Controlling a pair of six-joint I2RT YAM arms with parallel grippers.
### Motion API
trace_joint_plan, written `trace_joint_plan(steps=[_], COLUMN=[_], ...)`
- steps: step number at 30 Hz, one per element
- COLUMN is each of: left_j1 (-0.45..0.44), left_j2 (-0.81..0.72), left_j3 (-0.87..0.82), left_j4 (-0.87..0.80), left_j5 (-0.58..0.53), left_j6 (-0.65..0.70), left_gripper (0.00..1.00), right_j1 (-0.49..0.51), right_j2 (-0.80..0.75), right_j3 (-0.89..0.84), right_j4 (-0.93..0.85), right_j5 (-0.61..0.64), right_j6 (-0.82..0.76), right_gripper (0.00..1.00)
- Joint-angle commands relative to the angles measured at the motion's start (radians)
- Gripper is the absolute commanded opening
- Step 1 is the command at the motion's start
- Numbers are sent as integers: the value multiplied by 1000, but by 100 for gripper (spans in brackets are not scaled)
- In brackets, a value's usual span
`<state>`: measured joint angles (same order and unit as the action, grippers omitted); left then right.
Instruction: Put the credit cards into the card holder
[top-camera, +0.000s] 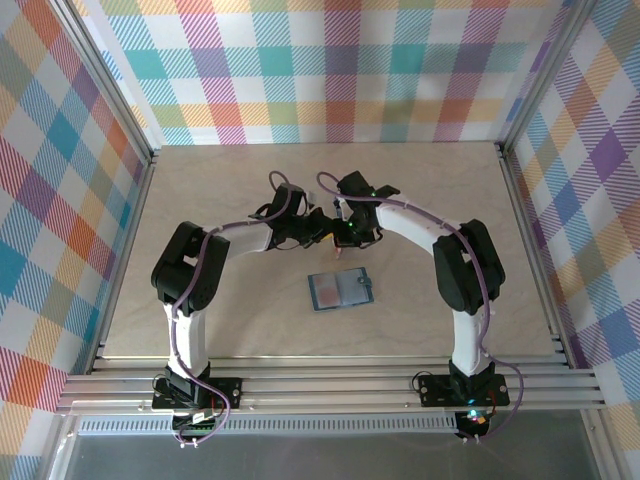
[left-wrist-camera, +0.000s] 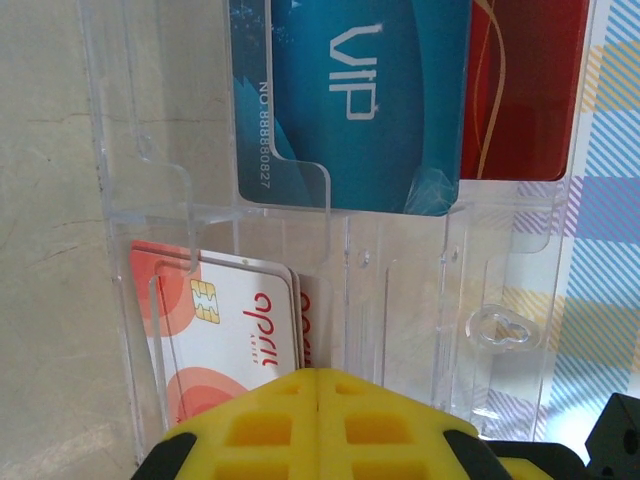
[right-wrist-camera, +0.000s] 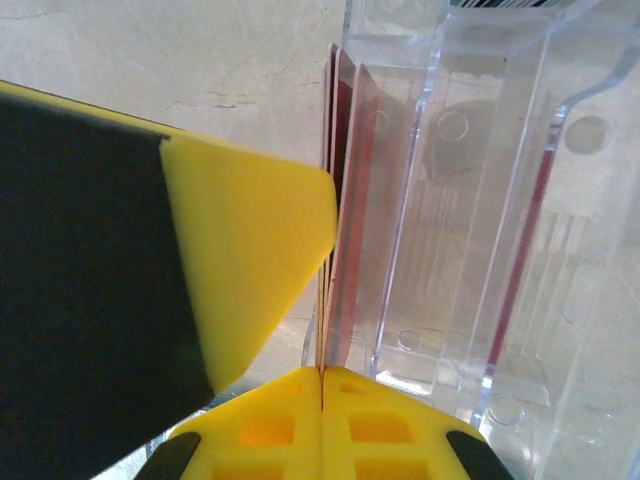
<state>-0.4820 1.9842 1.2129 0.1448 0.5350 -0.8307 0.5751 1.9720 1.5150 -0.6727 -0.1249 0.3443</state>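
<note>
Near the middle of the desk (top-camera: 200, 200), a little toward its far edge, both hands meet at a clear case (left-wrist-camera: 400, 250) that stores the credit cards (left-wrist-camera: 220, 320). The step in hand, as I judge it, is drawing 1 card out of its slot. The right hand (right-wrist-camera: 320, 405) has its fingers pressed together, and a thin card edge runs straight into their seam, so it seems to pinch that card. Pull along the slot's line, not sideways, or the card may bind on the acrylic wall. The left hand (left-wrist-camera: 318, 410) is likewise pressed together at the case. Whether it nips a rib I cannot tell, but it should brace the case during the pull. The card holder (top-camera: 340, 290) lies flat nearer the desk's front edge, apart from both hands. It is teal and roughly square, with a pinkish patch on its upper face. A blue card (left-wrist-camera: 350, 100) marked VIP and a red card (left-wrist-camera: 520, 90) sit in the case.
</note>
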Motion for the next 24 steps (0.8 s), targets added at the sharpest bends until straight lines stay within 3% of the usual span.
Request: trace_joint_plan(steps=[1, 11, 24], left_j1=[11, 11, -36], left_j2=[-61, -108, -30], left_j3=[-33, -85, -36], left_j4=[30, 55, 39], left_j5=[7, -3, 4], left_j6=[-14, -22, -13], left_gripper=[6, 7, 8], right_j1=[-12, -17, -23], right_j2=[-40, -67, -84], right_j3=[-28, -47, -57], right_j4=[-21, -9, -1], right_j5=[20, 31, 36], right_j6=[19, 36, 47], right_gripper=[0, 0, 0])
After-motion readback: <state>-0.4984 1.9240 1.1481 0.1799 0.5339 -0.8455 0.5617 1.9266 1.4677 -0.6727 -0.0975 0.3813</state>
